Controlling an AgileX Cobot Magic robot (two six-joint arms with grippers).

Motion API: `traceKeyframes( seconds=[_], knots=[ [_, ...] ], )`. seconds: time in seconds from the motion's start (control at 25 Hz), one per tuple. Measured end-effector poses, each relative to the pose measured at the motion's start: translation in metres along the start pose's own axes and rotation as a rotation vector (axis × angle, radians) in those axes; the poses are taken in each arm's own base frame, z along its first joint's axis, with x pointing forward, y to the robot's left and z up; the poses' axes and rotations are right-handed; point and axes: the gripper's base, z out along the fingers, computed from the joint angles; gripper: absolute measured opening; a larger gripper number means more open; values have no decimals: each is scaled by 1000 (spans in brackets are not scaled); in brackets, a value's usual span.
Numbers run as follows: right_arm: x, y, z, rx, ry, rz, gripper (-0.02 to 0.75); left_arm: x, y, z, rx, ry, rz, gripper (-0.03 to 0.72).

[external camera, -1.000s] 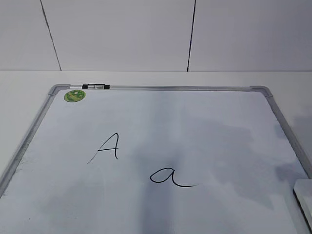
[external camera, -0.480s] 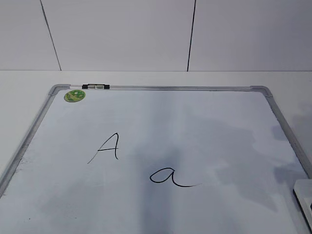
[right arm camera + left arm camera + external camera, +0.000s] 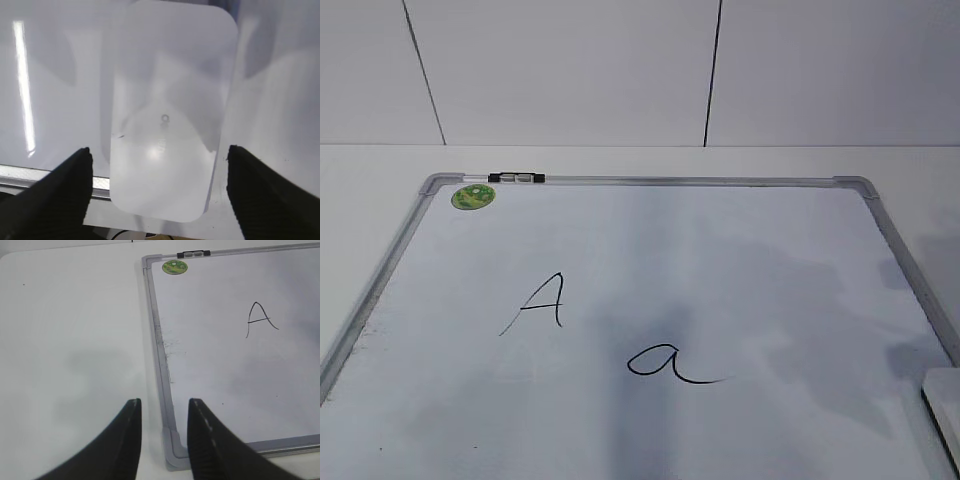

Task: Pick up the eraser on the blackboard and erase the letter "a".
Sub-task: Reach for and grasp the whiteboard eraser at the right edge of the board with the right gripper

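Exterior view slants down over the blackboard [image 3: 740, 260]; wrist views look down closer, left sharing its corner.

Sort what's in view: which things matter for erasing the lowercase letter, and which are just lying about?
For the job:
flat white plastic eraser
large white dry-erase board with grey frame
handwritten black lowercase "a"
open right gripper

Just there:
angular black capital "A"
round green sticker
small black-and-clear clip

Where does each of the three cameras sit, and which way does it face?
Exterior: raised at the near side, slanting down over the blackboard; no robot parts show.
Left wrist: looks past the open left gripper at the board's near left corner.
Right wrist: looks straight down between the open right gripper fingers onto the eraser.
Shared: exterior and left wrist both show capital "A" and green sticker.
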Motion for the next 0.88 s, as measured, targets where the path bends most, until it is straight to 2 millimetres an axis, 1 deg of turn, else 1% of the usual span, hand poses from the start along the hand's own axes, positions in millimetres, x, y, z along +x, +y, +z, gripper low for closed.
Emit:
traceKeyframes(
  seconds=[0.16, 0.32, 0.4, 0.52, 0.88],
  knots=[
    [-7, -1, -9, 20, -22, -16, 661, 0, 0, 0, 0, 0, 0, 235],
    [-11, -1, -14, 18, -34, -11, 635, 0, 0, 0, 0, 0, 0, 235],
    [-11, -1, -13, 14, -14, 5, 633, 0, 0, 0, 0, 0, 0, 235],
    [-10, -1, -10, 9, 26, 15, 650, 0, 0, 0, 0, 0, 0, 235],
    [-9, 1, -10, -6, 39, 25, 666, 0, 0, 0, 0, 0, 0, 235]
  ],
)
